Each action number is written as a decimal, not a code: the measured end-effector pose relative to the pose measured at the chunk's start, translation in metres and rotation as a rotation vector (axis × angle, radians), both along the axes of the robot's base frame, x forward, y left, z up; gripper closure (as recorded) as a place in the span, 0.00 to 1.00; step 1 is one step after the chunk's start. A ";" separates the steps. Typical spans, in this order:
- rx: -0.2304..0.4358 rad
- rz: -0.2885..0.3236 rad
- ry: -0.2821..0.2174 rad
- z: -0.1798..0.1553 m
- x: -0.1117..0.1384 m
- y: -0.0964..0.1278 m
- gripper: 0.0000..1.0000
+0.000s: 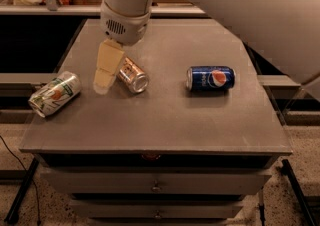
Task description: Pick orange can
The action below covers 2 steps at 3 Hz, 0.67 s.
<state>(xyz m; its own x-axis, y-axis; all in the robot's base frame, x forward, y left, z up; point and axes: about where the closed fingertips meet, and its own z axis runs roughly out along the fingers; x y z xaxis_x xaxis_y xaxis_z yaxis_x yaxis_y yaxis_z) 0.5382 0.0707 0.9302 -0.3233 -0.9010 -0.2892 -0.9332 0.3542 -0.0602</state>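
The orange can (133, 75) lies on its side near the middle of the grey table top (165, 115), with a silver end facing the front. It has a shiny copper-orange body. My gripper (105, 82) hangs from the white arm (125, 5) and is held above the table just left of the can, right beside its far end. The gripper hides part of the can's left side. I cannot tell whether it touches the can.
A white-green can with a fruit picture (55, 93) lies on its side at the table's left edge. A blue Pepsi can (210, 78) lies on its side to the right. Drawers (156, 186) sit below the table's front edge.
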 end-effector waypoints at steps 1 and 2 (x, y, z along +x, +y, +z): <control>-0.078 -0.135 0.029 -0.028 0.023 0.007 0.00; -0.122 -0.225 0.024 -0.040 0.037 0.002 0.00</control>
